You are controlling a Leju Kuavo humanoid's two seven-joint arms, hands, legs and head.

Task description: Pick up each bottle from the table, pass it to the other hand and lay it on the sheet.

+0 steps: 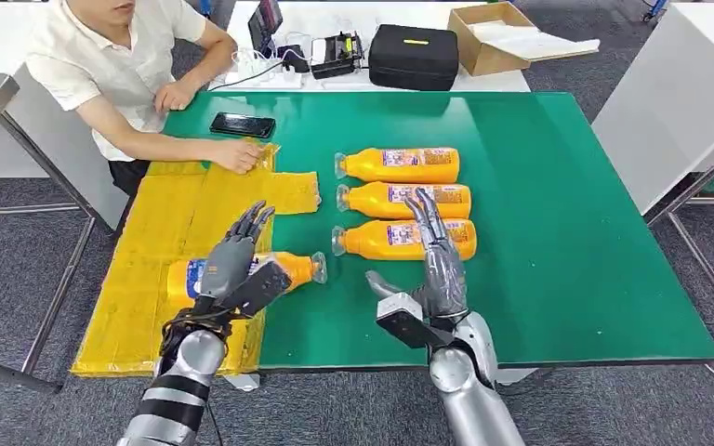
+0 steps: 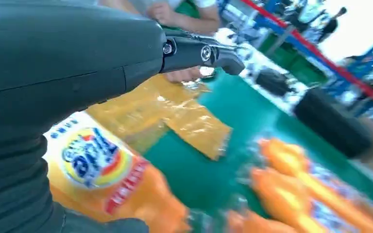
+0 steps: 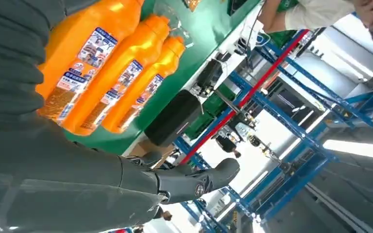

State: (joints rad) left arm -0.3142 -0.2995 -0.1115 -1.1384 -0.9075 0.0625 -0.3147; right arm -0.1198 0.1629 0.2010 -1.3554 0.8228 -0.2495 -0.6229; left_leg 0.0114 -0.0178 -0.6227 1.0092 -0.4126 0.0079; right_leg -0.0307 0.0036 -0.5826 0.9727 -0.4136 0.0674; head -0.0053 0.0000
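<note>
Left hand (image 1: 232, 260) apparently above sheet's (image 1: 158, 242) bottle (image 1: 299, 267).

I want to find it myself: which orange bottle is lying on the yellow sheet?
Find the green table, then the crinkly yellow plastic sheet at its left end. The orange plastic bottle lies there under the robot's left hand, alone; the other three sit together in a row on bare green.

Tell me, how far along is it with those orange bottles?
One orange bottle already lies on the yellow sheet, under the left hand. The right hand, fingers spread and holding nothing, hovers over the nearest of three bottles on the green table. Those three remain.
</note>
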